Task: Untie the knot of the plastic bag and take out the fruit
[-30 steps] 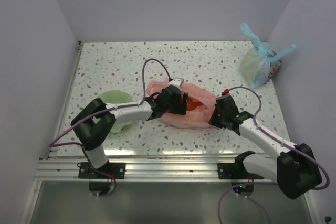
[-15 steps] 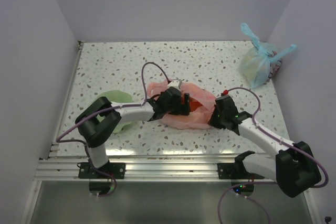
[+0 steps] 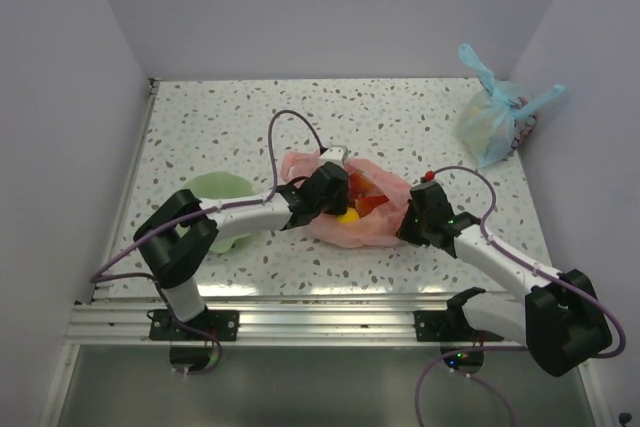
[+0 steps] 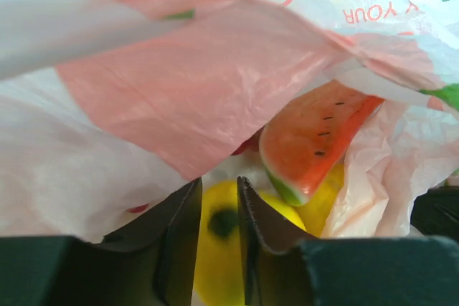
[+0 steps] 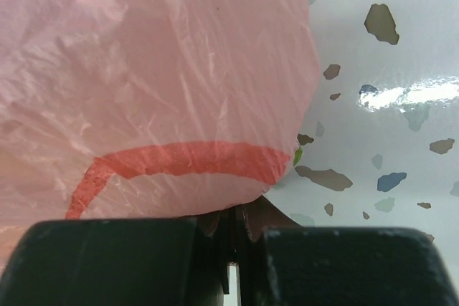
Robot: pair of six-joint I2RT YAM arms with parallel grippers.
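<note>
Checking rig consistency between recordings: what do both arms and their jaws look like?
Both the left arm and right arm have white links, bulky black joints and a purple cable looping above. The jaws are dark, flat-sided; a small red part sits by the right wrist.

Speckled white counter [image 3: 400, 112], walled on three sides. Lying on it: pink plastic bag [image 3: 352, 232] at centre; green bowl [image 3: 222, 187] to its left, apart; knotted light blue bag [image 3: 488, 125] in the far right corner.
</note>
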